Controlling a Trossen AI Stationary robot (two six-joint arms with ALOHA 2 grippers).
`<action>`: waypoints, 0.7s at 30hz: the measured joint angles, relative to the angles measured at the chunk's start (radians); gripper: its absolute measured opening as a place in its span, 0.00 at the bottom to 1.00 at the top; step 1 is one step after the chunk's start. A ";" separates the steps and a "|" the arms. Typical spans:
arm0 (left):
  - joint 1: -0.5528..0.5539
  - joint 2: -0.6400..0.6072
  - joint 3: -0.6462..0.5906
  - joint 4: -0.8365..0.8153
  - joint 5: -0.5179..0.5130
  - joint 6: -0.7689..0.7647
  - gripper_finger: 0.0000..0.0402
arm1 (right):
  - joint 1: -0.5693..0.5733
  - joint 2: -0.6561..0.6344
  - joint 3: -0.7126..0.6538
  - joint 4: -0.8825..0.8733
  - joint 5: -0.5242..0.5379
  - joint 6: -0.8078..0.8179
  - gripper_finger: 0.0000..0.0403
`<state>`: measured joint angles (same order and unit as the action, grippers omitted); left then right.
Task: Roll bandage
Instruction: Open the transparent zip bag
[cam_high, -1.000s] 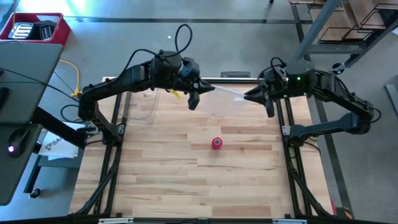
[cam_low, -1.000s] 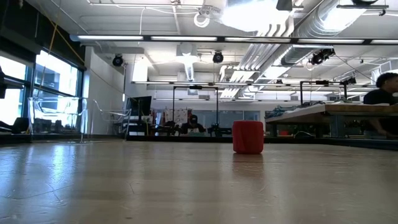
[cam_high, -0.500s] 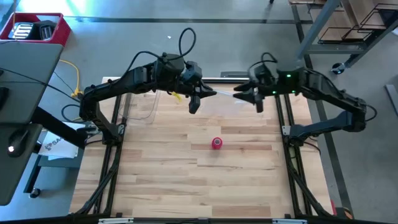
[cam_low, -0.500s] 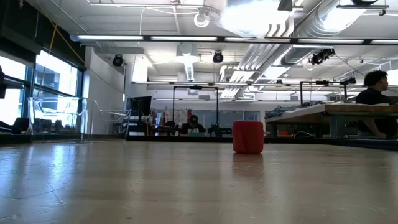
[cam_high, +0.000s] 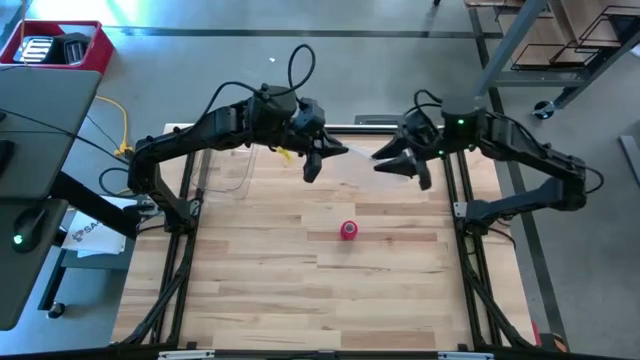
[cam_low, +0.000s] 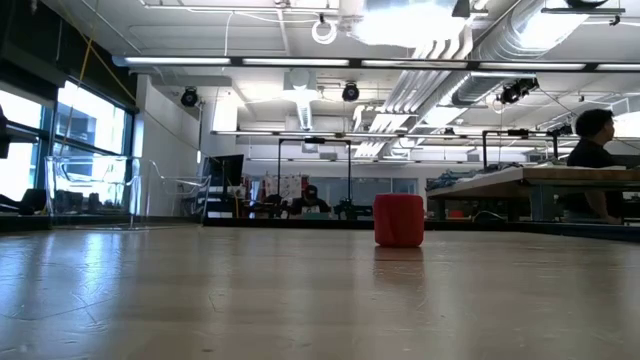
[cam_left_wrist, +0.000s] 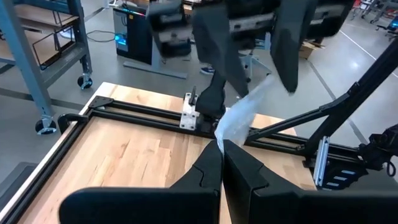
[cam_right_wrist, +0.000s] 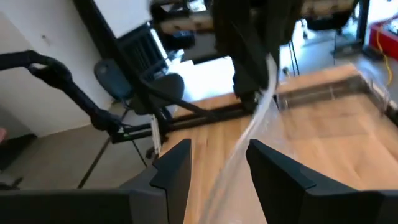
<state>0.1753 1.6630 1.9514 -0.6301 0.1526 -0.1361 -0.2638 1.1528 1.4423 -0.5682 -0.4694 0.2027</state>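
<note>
The bandage (cam_high: 348, 230) is a small red cylinder standing on its end on the wooden table (cam_high: 280, 280); the low view shows the bandage (cam_low: 399, 220) upright, with no gripper touching it. High above the table's far part, my left gripper (cam_high: 338, 150) is shut on a crinkled clear plastic bag (cam_high: 360, 153). The bag reaches across to my right gripper (cam_high: 385, 160), which faces the left one. My right gripper (cam_right_wrist: 217, 162) is open, and the bag (cam_right_wrist: 252, 134) runs between its fingers. My left gripper pinches one end of the clear bag (cam_left_wrist: 229, 132) between its two shut fingers (cam_left_wrist: 211, 165). The fingers come nearly level from the table's left side. The bag stretches away from them toward the right gripper, clear of the table. Whether my right gripper touches the bag that runs between its open fingers, I cannot tell.
A clear plastic box (cam_high: 232, 170) stands at the table's far left. Black frame rails (cam_high: 185, 250) run along the table's left and right edges. A red bin (cam_high: 60, 45) sits off the table. A person (cam_low: 592, 150) sits in the room beyond.
My right gripper has gone a little toward the table's left, closer to the left gripper, has turned, and has opened, letting go of the bag's end. The bag stays in the left gripper's hold. The bandage has not moved.
</note>
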 joint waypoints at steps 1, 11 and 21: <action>0.000 0.000 0.000 0.000 0.001 0.000 0.00 | -0.002 -0.005 0.000 0.002 0.013 -0.002 0.37; 0.000 0.000 0.000 -0.002 0.028 0.000 0.00 | -0.018 -0.008 0.001 -0.064 0.176 -0.008 0.37; 0.000 0.000 0.000 -0.001 0.044 -0.001 0.00 | -0.017 -0.002 0.000 -0.103 0.168 -0.047 0.37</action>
<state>0.1753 1.6630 1.9514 -0.6310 0.1970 -0.1368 -0.2810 1.1509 1.4425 -0.6708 -0.3009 0.1557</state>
